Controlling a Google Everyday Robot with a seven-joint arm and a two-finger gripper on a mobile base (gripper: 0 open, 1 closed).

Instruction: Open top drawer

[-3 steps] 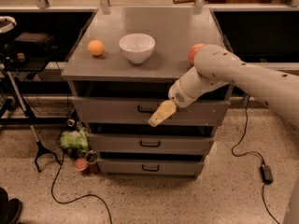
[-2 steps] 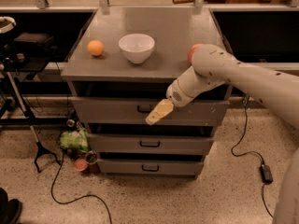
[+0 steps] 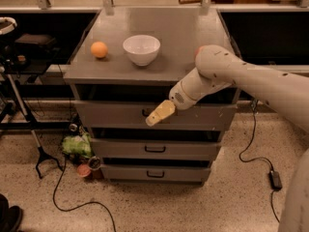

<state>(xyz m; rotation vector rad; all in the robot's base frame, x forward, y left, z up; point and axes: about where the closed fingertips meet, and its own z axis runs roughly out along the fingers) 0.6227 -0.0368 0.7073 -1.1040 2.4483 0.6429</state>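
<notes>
**Supervisor:** Camera view. Where is the task item?

**Operator:** I see the top drawer [image 3: 111, 115] directly under the surface of the grey bench [image 3: 183, 37]. It is the uppermost of three fronts. A dark gap runs along its upper edge. I cannot tell from this angle whether the front sits flush or stands slightly out.

**Supervisor:** Position of the pincer?

**Operator:** The pincer [image 3: 160, 113] is at the centre of that drawer front, its pale yellow tip pointing down and to the left. The tip lies against or just beside the small black handle [image 3: 145, 112], and only the handle's left end shows. The pincer is not pinching the handle, but I cannot tell whether it is spread or pressed together. The arm [image 3: 251, 81] reaches in from the right, across the bench's right front corner.

**Supervisor:** Other items noted?

**Operator:** On the bench, an orange ball [image 3: 99, 49] sits just left of a white bowl [image 3: 141, 49], the two apart. Below, the middle drawer [image 3: 154, 149] and bottom drawer [image 3: 154, 173] appear closed. On the floor, a green bundle [image 3: 76, 144] lies at the bench's left foot and a black cable [image 3: 251, 144] trails on the right.
</notes>
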